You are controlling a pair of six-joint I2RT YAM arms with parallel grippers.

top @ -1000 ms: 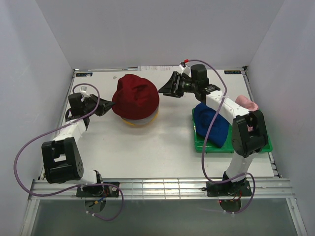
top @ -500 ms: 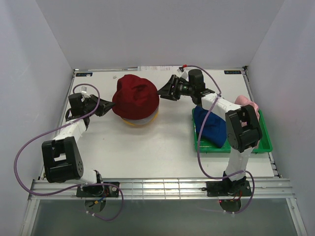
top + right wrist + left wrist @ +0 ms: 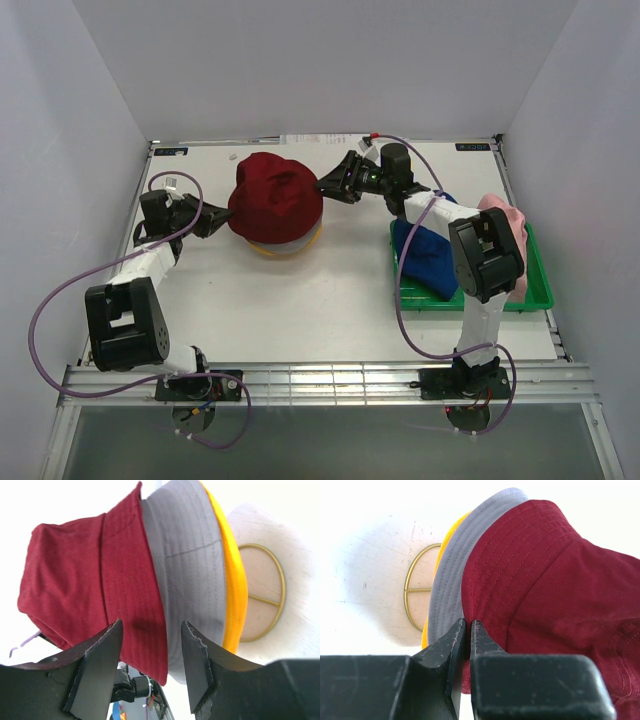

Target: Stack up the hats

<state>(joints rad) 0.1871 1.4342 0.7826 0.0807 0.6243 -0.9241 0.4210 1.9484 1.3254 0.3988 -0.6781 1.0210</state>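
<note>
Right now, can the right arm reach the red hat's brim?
Probably yes. The right gripper, jaws open, sits right at the brim of the red hat, and nothing stands between them.

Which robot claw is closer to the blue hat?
Right. The right gripper hovers back-left of the blue hat; the left gripper sits beyond the dark red hat.

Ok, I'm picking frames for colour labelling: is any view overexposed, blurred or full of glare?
Left wrist: the table is blown out to near white, though the dark red hat keeps its stitching. Right wrist: same washed-out table, and the right gripper reads as a dark silhouette. Top external: evenly lit and sharp, only faint shadows.
</note>
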